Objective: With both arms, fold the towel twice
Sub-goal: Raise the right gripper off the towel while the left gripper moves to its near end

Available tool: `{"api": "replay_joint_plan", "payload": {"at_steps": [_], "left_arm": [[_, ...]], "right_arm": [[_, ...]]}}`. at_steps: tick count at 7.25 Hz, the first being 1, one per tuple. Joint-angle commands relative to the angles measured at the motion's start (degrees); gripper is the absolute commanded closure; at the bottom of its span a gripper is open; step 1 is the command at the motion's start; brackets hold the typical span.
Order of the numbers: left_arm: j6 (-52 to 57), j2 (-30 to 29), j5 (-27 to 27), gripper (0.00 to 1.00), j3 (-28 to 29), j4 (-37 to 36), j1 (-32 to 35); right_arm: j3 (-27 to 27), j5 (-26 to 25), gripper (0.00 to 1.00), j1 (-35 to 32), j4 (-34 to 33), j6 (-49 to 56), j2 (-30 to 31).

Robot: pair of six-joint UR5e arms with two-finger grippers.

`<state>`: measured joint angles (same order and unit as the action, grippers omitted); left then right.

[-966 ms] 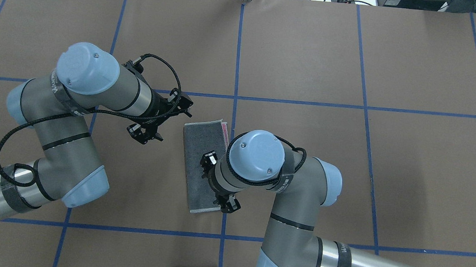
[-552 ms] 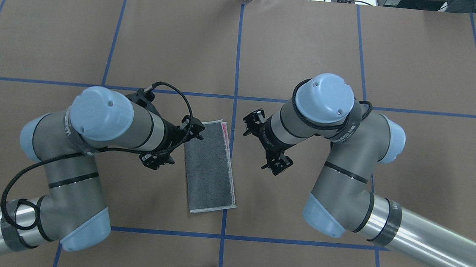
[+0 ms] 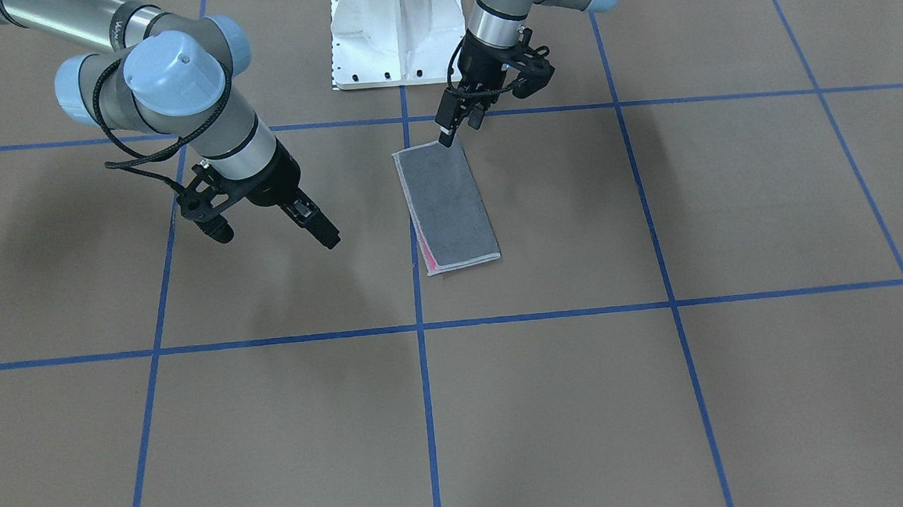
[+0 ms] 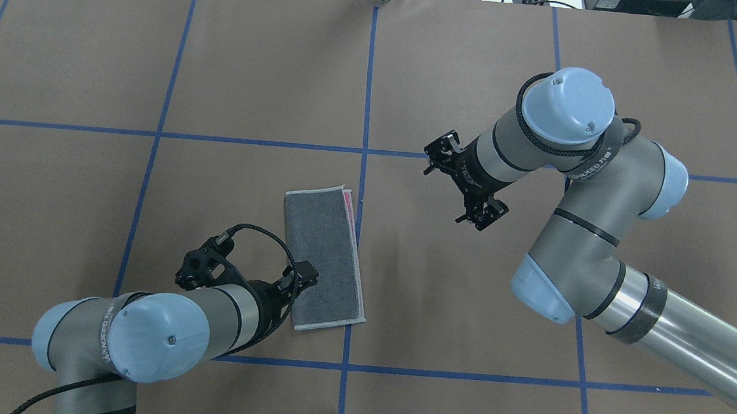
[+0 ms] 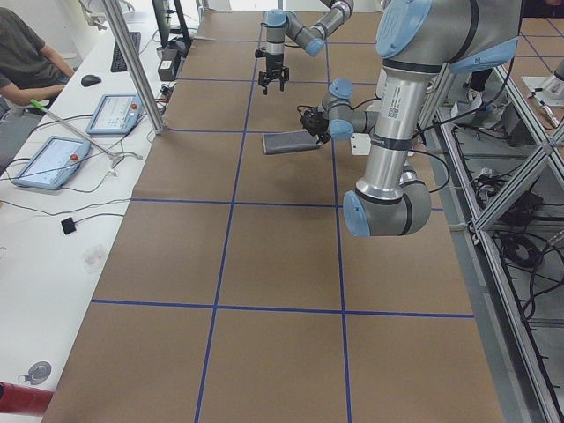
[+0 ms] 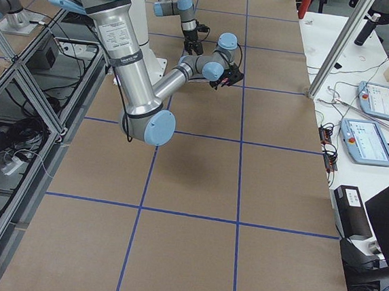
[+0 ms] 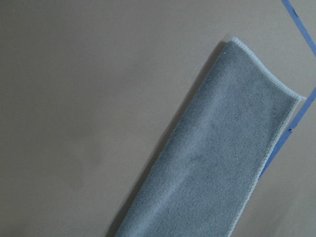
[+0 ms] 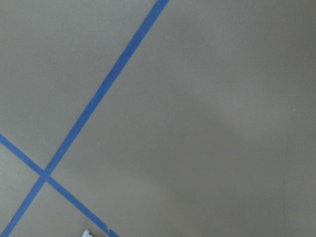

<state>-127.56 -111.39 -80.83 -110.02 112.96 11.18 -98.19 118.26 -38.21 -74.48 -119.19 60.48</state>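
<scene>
The towel [image 4: 323, 259] lies flat on the brown table, folded into a narrow strip. Its dark grey face is up and a pink edge shows along its right side [image 3: 426, 255]. My left gripper [image 3: 459, 127] hangs just over the strip's corner nearest the robot, on my left side, fingers apart with nothing between them. In the overhead view it leaves that corner in plain sight. The left wrist view shows the towel [image 7: 222, 163] close below. My right gripper [image 3: 329, 237] hovers over bare table well away from the towel. Its fingers are wide open.
Blue tape lines [image 4: 368, 102] divide the paper-covered table into squares. The white bolted pedestal [image 3: 395, 30] stands at the robot's edge. A side bench with tablets [image 5: 53, 163] and a seated person [image 5: 26, 53] lies beyond the far edge.
My left arm swung from beside the towel's far end down to its near corner. My right arm left the towel and moved off to the far right. The towel stayed put.
</scene>
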Motion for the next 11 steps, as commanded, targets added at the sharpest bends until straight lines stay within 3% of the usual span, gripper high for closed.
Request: {"api": "replay_joint_plan", "payload": {"at_steps": [1,6,8,11], "left_arm": [[-3.63,3.09,7.33,0.13,1.03,6.44,-3.34],[-3.49,0.66,7.62,0.2,4.46,6.83,-5.29],[-3.31,0.47,7.62,0.4,4.99,6.92,-5.21],[-3.22,0.56,7.62,0.48,5.08,6.92,-4.94]], "right_arm": [[0.28,-0.4,0.0,-0.02,0.03,0.1,0.17],[0.28,-0.05,0.0,-0.99,0.03,2.03,1.66],[0.1,-0.05,0.0,-0.99,0.12,2.03,1.84],[0.1,0.04,0.0,-0.99,0.12,2.03,2.1]]}}
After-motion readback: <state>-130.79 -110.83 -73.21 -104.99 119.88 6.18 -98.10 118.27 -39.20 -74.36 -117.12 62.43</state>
